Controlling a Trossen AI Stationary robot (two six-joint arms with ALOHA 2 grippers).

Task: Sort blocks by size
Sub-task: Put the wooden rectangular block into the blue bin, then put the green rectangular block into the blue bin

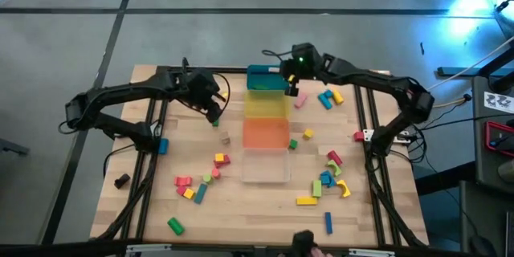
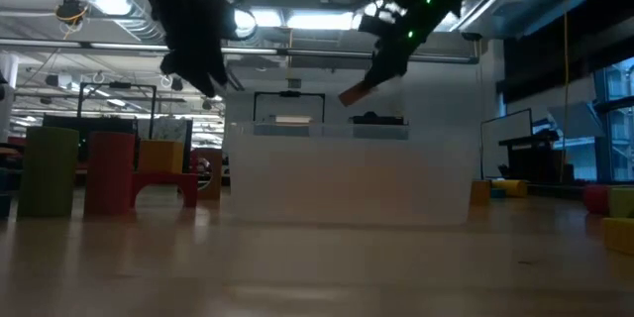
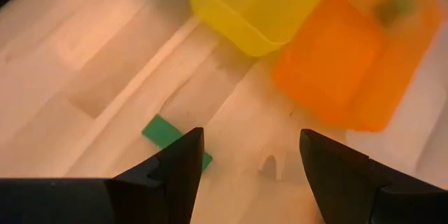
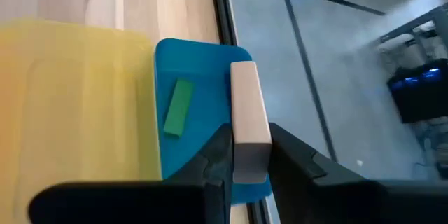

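Overhead, the right gripper (image 1: pixel 294 87) hangs at the edge of the teal bin (image 1: pixel 259 75), the far end of a row running teal, yellow bin (image 1: pixel 261 106), orange bin (image 1: pixel 259 138), clear bin (image 1: pixel 265 175); loose blocks (image 1: pixel 325 181) lie scattered on the wooden table (image 1: pixel 241 217) on both sides, and the left gripper (image 1: pixel 212 114) sits above a small green block (image 1: pixel 215 124) beside the bins. Seen from table height, the right gripper holds a tan bar (image 2: pixel 356 92) in the air above the bins, tilted, while the left one hangs empty. Looking past the left wrist, its fingers stand wide apart with nothing between them, the green block (image 3: pixel 175 138) on the wood just below. Looking past the right wrist, its fingers are pinched on the tan bar (image 4: pixel 250 119) at one end, the rest reaching out over the teal bin (image 4: pixel 203 70), where a green bar (image 4: pixel 178 106) already lies. These look like small rigid blocks, light and hard (smooth faces may slip), so a grip across two flat opposite sides near the middle should hold steadiest; an end grip lets a bar tip.
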